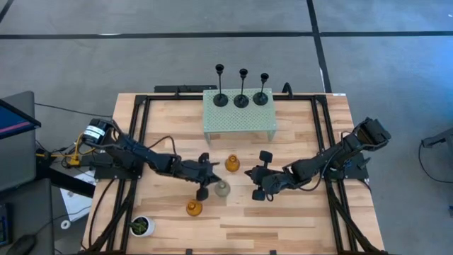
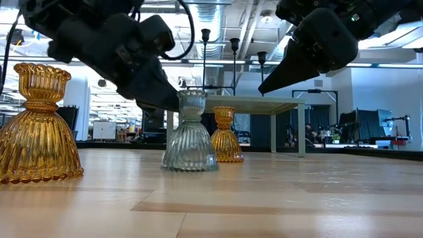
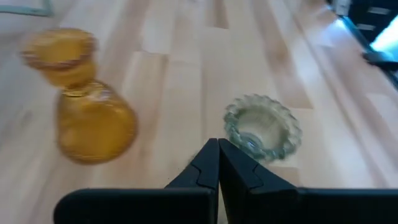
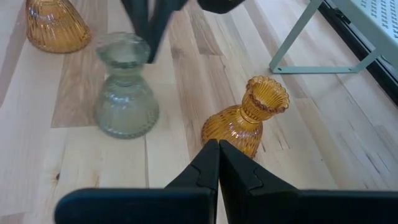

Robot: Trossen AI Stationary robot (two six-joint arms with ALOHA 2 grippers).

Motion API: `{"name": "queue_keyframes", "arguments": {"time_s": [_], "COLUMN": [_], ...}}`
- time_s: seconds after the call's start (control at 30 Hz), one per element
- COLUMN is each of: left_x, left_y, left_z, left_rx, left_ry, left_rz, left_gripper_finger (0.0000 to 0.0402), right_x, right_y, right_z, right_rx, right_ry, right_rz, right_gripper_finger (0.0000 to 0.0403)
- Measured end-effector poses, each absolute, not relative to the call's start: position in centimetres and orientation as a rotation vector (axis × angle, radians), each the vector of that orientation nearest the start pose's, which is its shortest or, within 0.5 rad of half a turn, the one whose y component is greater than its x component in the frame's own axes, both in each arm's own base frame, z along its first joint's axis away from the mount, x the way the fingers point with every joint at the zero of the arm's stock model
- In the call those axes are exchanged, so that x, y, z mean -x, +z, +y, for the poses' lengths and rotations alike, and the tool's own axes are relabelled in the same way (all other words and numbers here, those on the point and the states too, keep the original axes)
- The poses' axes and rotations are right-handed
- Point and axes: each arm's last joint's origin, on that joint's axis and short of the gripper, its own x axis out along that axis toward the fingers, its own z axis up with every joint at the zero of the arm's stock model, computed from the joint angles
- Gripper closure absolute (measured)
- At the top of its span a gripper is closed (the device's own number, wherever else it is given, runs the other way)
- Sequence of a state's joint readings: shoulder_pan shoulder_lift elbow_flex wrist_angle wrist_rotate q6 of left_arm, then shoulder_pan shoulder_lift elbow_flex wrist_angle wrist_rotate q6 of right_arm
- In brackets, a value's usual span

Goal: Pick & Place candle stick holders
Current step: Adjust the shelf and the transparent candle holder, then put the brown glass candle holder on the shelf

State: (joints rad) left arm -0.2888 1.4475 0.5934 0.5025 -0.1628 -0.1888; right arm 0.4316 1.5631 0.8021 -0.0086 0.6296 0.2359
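Observation:
A pale grey candle stick holder [image 1: 222, 188] stands upright on its flared base mid-table. One amber holder [image 1: 232, 164] stands just beyond it and another [image 1: 194, 207] nearer the front edge. Three black holders [image 1: 241, 98] stand in a row on the pale green stand [image 1: 239, 122] at the far edge. My left gripper [image 1: 212, 178] is shut, with its tip right beside the grey holder's rim [image 3: 262, 127]. My right gripper [image 4: 217, 146] is shut and hovers above the table, to the right of the far amber holder [image 4: 245, 121] and pointing at it. My left gripper's shut fingertips [image 2: 173, 102] come from the table's left, slanting down, level with the grey holder's top rim [image 2: 192, 99]. I cannot tell whether they touch it. The holder stands upright on the table.
A small white pot with a green plant [image 1: 141, 227] sits at the near left corner. The green stand's legs [image 4: 311, 65] rise just beyond the far amber holder. Bare wooden tabletop [image 1: 283, 227] stretches along the near edge and to the right.

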Motion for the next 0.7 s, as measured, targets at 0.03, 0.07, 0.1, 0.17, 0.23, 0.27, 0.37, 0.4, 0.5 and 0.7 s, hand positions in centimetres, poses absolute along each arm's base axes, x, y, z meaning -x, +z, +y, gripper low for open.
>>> {"name": "queue_keyframes", "arguments": {"time_s": [0.03, 0.07, 0.1, 0.17, 0.23, 0.27, 0.37, 0.4, 0.5, 0.7], "left_x": [-27.3, -27.2, -27.1, -27.0, -27.0, -27.0, -27.1, -27.2, -27.6, -29.3], "left_y": [18.7, 18.7, 18.7, 18.8, 18.9, 18.9, 18.9, 19.0, 19.0, 17.8], "left_z": [-8.0, -8.3, -8.6, -9.0, -8.9, -8.7, -7.7, -7.4, -6.0, -4.1], "left_rx": [0.105, 0.104, 0.102, 0.096, 0.078, 0.067, 0.047, 0.048, 0.069, 0.117], "left_ry": [-0.105, -0.120, -0.131, -0.117, -0.017, 0.054, 0.225, 0.247, 0.288, 0.287], "left_rz": [0.354, 0.353, 0.351, 0.341, 0.323, 0.312, 0.287, 0.285, 0.275, 0.256], "left_gripper_finger": [0.0399, 0.0399, 0.0399, 0.0399, 0.0399, 0.0399, 0.0399, 0.0399, 0.0399, 0.0399], "right_x": [-28.2, -28.2, -28.2, -28.2, -28.2, -28.2, -28.2, -28.2, -28.2, -28.0], "right_y": [17.9, 17.9, 17.9, 17.9, 17.9, 17.9, 17.9, 17.9, 17.8, 17.7], "right_z": [11.1, 11.1, 11.1, 11.1, 11.1, 11.1, 11.1, 11.1, 11.1, 11.0], "right_rx": [0.164, 0.164, 0.164, 0.164, 0.164, 0.164, 0.164, 0.164, 0.164, 0.175], "right_ry": [-0.264, -0.264, -0.264, -0.264, -0.264, -0.264, -0.264, -0.264, -0.264, -0.265], "right_rz": [0.635, 0.635, 0.635, 0.635, 0.635, 0.635, 0.635, 0.635, 0.636, 0.654], "right_gripper_finger": [0.0403, 0.0403, 0.0403, 0.0403, 0.0403, 0.0403, 0.0403, 0.0403, 0.0403, 0.0403]}}
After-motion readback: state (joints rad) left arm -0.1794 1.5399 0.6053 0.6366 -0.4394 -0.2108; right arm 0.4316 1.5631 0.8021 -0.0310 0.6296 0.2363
